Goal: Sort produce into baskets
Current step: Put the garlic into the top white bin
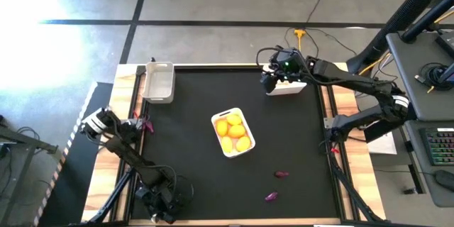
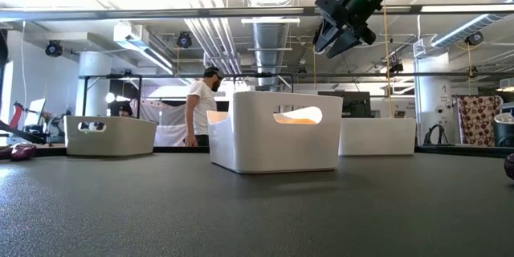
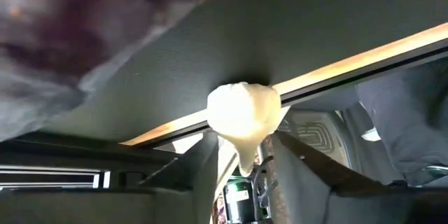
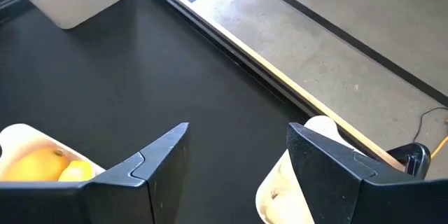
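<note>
Two purple vegetables [image 1: 281, 174] lie near the front edge. Middle basket [image 1: 233, 133] holds yellow fruit. Right gripper [image 1: 272, 78] hovers open, empty, over the back-right basket [image 1: 287, 89]. Left gripper [image 1: 145, 123] at front edge pinches a garlic bulb [image 3: 243, 110]. No readable writing.

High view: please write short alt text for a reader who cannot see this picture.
Seen from above, the right gripper hovers, fingers open, over a white basket at the black table's far edge. A central basket holds yellow fruits; two purple vegetables lie nearby, and the left gripper waits at the near edge.
</note>
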Available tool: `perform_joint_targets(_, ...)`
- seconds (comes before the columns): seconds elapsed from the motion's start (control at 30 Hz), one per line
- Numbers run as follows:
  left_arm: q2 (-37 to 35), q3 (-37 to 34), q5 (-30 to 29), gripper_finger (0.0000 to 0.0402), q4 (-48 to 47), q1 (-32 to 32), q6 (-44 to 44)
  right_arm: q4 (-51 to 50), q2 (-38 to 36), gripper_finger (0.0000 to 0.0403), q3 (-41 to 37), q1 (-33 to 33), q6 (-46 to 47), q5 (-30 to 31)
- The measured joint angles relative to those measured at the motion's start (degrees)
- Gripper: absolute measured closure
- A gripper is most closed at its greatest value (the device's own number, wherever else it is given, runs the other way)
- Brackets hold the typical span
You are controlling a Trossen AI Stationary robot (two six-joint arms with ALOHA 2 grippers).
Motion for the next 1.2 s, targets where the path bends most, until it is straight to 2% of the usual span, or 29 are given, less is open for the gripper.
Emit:
perform_joint_targets(0.3, -1.5, 0.7, 0.3, 0.0393, 0.1, 0.4, 1.5, -4.3, 0.0, 0.0174, -0.2, 0.0, -0.2, 0.0)
perform_joint_targets(0.43, -3.9, 2.4, -0.2, 0.0394, -0.3, 0.4, 4.8, -6.3, 0.0, 0.0174, -0.3, 0.0, -2.0, 0.0)
perform_joint_targets(0.57, -7.5, 4.4, -0.9, 0.0399, -6.9, 1.9, 5.7, -6.9, 0.0, 0.0174, -0.3, 0.5, -2.6, 0.1)
perform_joint_targets(0.73, -13.3, 7.5, -9.2, 0.0400, -21.9, 6.7, 13.2, -6.6, 0.0, 0.0174, -0.5, 2.4, -2.1, 0.1)
perform_joint_targets(0.83, -16.3, 8.0, -13.6, 0.0401, -33.0, 12.1, 23.4, -6.6, 0.0, 0.0174, -1.1, 4.1, -2.1, 0.0)
perform_joint_targets(0.97, -18.7, 8.0, -15.3, 0.0401, -45.5, 23.2, 42.5, -7.0, -0.1, 0.0174, -2.4, 6.6, -0.8, 0.0)
perform_joint_targets(1.07, -20.1, 8.0, -18.3, 0.0401, -53.1, 35.0, 59.0, -7.2, -0.1, 0.0174, -3.7, 8.5, 1.9, 0.0)
perform_joint_targets(1.2, -20.5, 9.2, -22.9, 0.0401, -56.3, 54.7, 79.1, -7.1, -0.1, 0.0174, -5.2, 10.2, 3.6, 0.0)
